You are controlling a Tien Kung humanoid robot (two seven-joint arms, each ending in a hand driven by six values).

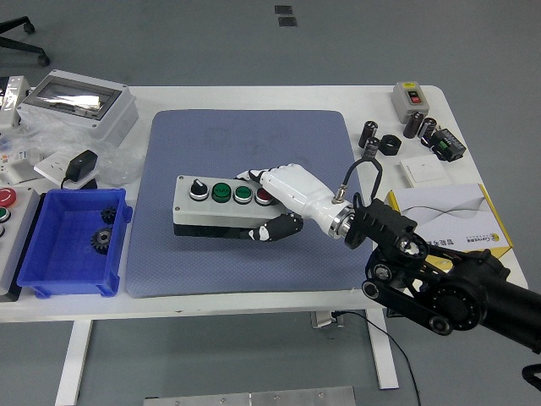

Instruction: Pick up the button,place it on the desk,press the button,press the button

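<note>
The right hand's [283, 199] fingers [272, 228] are clamped on the right end of the button box [218, 205], thumb along the front, the others over the back edge. The box sits level over the blue mat [245, 254], not yet touching it. To place it well, lower it flat, confirm it rests square, then loosen the fingers without dragging the box sideways.

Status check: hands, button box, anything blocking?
Right hand gripping button box at its right end, box over the blue mat. Left hand not in view. Nothing in the way.
</note>
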